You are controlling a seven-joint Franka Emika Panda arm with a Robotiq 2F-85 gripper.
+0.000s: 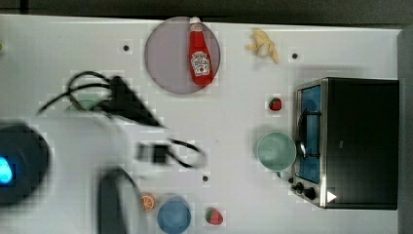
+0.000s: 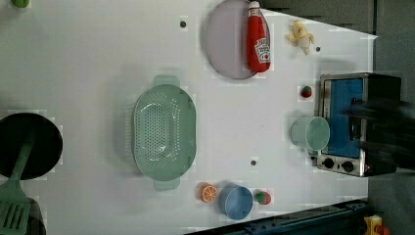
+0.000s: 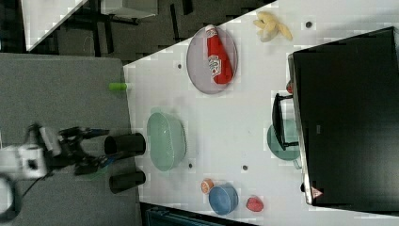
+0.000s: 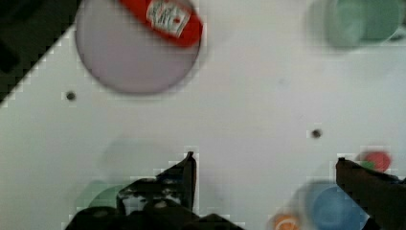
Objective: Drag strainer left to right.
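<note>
No text can be read, even on the ketchup bottle's (image 1: 200, 54) label.

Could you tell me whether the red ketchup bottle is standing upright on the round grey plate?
No, the red ketchup bottle lies flat across the round grey plate.

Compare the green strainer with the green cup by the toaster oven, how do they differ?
The strainer is oblong with end handles; the cup is round. The strainer's floor is dotted with tiny holes; the cup's inside looks smooth. The strainer is clearly larger and sits mid-table, while the cup sits right beside the toaster oven. Both are pale green.
</note>
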